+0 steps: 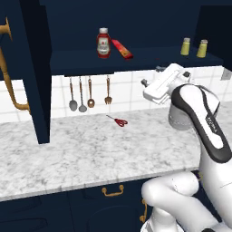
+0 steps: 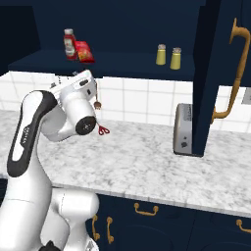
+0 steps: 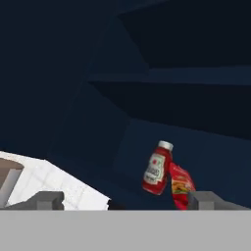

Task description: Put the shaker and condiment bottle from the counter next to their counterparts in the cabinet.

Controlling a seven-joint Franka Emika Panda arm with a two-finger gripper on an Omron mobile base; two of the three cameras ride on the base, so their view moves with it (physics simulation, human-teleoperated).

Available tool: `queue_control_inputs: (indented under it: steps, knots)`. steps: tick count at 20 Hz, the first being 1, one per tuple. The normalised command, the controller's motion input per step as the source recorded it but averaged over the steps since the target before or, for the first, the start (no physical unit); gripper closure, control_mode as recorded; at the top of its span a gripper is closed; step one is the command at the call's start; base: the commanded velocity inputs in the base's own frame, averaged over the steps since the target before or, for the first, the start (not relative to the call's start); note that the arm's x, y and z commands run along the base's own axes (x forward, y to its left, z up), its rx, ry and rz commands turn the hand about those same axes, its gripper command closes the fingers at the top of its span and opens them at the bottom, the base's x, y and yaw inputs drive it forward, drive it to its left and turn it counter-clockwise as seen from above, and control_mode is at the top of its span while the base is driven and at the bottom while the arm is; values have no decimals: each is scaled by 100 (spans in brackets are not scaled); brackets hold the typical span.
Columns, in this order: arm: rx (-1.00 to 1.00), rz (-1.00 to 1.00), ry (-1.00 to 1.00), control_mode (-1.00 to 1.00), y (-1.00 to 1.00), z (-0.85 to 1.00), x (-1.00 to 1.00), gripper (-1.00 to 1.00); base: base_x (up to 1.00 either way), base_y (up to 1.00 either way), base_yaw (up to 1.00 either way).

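On the navy cabinet's shelf (image 1: 81, 61) (image 2: 122, 66) the slim red condiment bottle (image 1: 122, 49) (image 2: 84, 51) (image 3: 180, 186) leans beside the plump ketchup bottle (image 1: 103, 43) (image 2: 69, 44) (image 3: 157, 168). Further right on the same shelf two small shakers stand side by side. The duller shaker (image 1: 185, 46) (image 2: 161, 54) is on the left and the brighter yellow one (image 1: 202, 48) (image 2: 175, 58) on the right. My gripper (image 1: 152, 76) (image 2: 66, 78) (image 3: 127, 201) is open and holds nothing. It hangs just below the shelf's front edge, between the bottles and the shakers, and points up toward the bottles.
Red-handled scissors (image 1: 118, 121) (image 2: 103, 130) lie on the marble counter (image 1: 90, 149). Utensils (image 1: 81, 95) hang on the tiled wall under the shelf. A toaster (image 2: 184, 129) stands at the right. Open cabinet doors (image 1: 36, 72) (image 2: 211, 73) with brass handles flank the shelf.
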Motion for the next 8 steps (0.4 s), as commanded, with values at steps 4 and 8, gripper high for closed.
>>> queue_control_inputs:
  steps: [4, 8]
  knots:
    - [-1, 0, 2, -100, 0, -95, -100, -100, 0, 0, 0]
    - [-5, 0, 10, -100, 0, -100, -100, -100, 0, 0, 0]
